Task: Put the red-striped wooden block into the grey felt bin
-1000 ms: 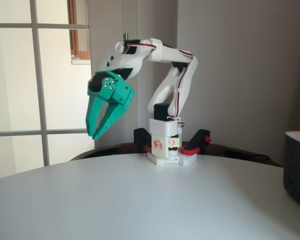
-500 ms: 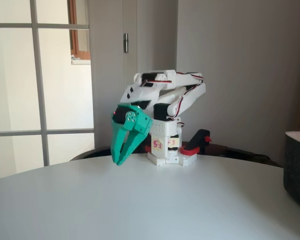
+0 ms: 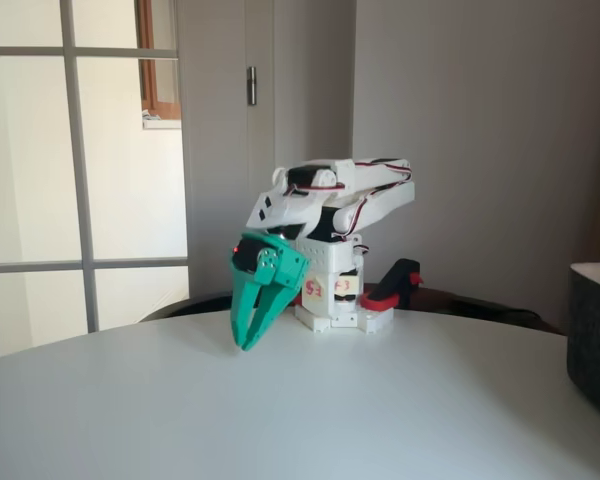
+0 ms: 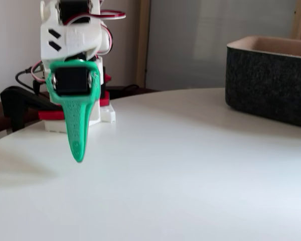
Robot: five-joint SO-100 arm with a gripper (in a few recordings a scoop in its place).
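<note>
We are seeing one grey felt bin [image 4: 271, 80] standing on the white bench [image 4: 190, 165], at the right in both fixed views; in a fixed view only its left wall [image 3: 593, 335] is cutting into the picture edge. We cannot find the red-striped wooden block on the bare bench top, and we cannot tell whether it is lying inside the bin, since the felt walls are hiding the interior.

Well apart from the bin, one white arm [image 3: 330, 190] is folding low over its base [image 3: 330, 300], which is sitting at the far edge of the bench. Its single green gripper [image 3: 248, 340] is pointing down, tips hanging just above the bench surface. The jaws are standing nearly together, with only a thin gap showing between the two fingers [image 3: 242, 315], and we are seeing nothing held in them. In another fixed view we are looking at the gripper [image 4: 79, 155] edge-on, as one narrow green blade tapering to its tip.
</note>
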